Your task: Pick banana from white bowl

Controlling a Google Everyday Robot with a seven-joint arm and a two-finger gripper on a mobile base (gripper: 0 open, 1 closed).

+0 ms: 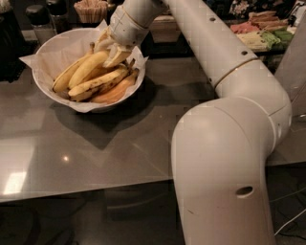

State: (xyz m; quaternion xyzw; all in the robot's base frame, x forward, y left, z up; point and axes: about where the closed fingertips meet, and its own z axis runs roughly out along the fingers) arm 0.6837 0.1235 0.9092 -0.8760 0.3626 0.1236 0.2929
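Observation:
The white bowl with its crinkled paper liner stands at the table's back left and holds several bananas. The banana, plump and clean yellow, lies on top, running from the bowl's middle up to the right. Below it lie a thinner brown-spotted banana and an orange-tinted banana. My gripper reaches down from the arm into the bowl's back right side, at the upper end of the plump banana. That end of the banana is hidden by the gripper.
Dark shakers and a holder of sticks stand behind the bowl. Packaged snacks lie at the back right. My arm's large white links fill the right foreground above the grey table.

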